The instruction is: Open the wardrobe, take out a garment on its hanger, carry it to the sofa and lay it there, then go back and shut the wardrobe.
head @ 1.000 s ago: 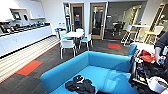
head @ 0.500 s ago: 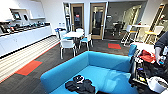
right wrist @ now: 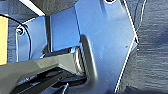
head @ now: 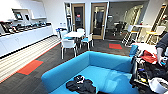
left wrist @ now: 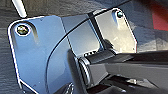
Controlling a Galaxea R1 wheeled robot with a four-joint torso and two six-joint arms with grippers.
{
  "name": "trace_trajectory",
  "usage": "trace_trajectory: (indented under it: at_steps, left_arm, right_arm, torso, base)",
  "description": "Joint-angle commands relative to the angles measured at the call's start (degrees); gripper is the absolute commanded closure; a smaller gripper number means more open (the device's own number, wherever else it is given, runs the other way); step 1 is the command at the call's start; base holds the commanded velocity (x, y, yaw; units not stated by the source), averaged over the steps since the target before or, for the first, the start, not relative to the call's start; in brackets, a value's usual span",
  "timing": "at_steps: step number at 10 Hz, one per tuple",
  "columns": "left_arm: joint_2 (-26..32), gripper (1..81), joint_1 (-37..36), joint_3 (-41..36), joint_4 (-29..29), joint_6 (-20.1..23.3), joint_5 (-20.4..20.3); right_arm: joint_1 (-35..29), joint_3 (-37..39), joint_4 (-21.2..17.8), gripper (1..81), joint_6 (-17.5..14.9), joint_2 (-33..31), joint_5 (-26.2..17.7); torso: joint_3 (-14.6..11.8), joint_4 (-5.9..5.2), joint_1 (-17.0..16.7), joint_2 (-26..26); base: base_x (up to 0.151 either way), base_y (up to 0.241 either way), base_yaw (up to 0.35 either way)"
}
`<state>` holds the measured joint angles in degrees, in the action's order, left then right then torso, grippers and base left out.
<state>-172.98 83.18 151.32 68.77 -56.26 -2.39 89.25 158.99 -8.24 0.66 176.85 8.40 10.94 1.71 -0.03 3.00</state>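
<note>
Head view shows the limp black shirt-like garment (head: pixel 81 85) lying crumpled on the bright blue upholstered sofa (head: pixel 105 65), on its seat; laying looks done. Returning to close the wardrobe remains. Finger state: cannot tell.

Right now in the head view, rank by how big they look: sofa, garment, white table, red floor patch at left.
1. Sofa, by far the largest.
2. Garment, lying on the seat.
3. Red floor patch, looking close to the garment.
4. White table; it stands farther off, so true size is unsure.
</note>
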Motion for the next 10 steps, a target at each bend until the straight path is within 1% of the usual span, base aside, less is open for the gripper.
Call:
trace_trajectory:
  at_steps: [1, 2, 3, 4, 5, 6, 7, 10]
  left_arm:
    - [0.0, 1.0, -2.1, -0.3, 0.6, -0.1, 1.9]
    - [0.2, 1.0, -2.1, -0.3, 0.7, 0.0, 2.0]
    - [0.4, 1.0, -2.1, -0.3, 0.5, 0.0, 1.9]
    - [0.6, 1.0, -2.1, -0.3, 0.1, 0.3, 1.9]
    - [0.6, 1.0, -2.1, -0.3, 0.0, 0.2, 2.0]
    - [0.6, 1.0, -2.1, -0.3, 0.0, 0.2, 2.2]
    - [0.6, 1.0, -2.1, -0.2, 0.3, 0.2, 2.3]
    - [1.1, 1.0, -2.0, 0.6, 0.7, 0.3, 1.9]
  right_arm:
    - [-1.9, -0.2, 0.2, 1.0, -0.2, 0.4, -3.2]
    - [-1.7, -0.1, 0.8, 1.0, -0.5, 0.3, -3.2]
    - [-1.6, -0.1, 1.8, 1.0, -1.9, 0.3, -3.3]
    - [-1.0, -0.1, 3.5, 1.0, -4.6, 0.3, -4.3]
    - [-0.4, 0.0, 3.8, 1.0, -7.7, 0.2, -4.3]
    - [-0.1, 0.1, 3.8, 1.0, -8.7, 0.1, -4.3]
    - [-0.1, 0.0, 3.8, 1.0, -9.4, -0.2, -4.2]
    - [-0.5, -0.3, 3.4, 1.0, -9.3, -0.4, -4.2]
  torso:
    - [0.0, 0.00, 0.0, 0.0]
    - [0.0, 0.00, 0.0, 0.0]
    - [0.0, 0.00, 0.0, 0.0]
    - [0.0, 0.00, 0.0, 0.0]
    - [0.0, 0.00, 0.0, 0.0]
    - [0.0, 0.00, 0.0, 0.0]
    - [0.0, 0.00, 0.0, 0.0]
    - [0.0, 0.00, 0.0, 0.0]
  base:
    - [0.000, 0.000, 0.303]
    - [0.000, 0.000, 0.304]
    - [0.000, 0.000, 0.306]
    - [0.000, 0.000, 0.306]
    - [0.000, 0.000, 0.306]
    - [0.000, 0.000, 0.306]
    - [0.000, 0.000, 0.306]
    - [0.000, 0.000, 0.307]
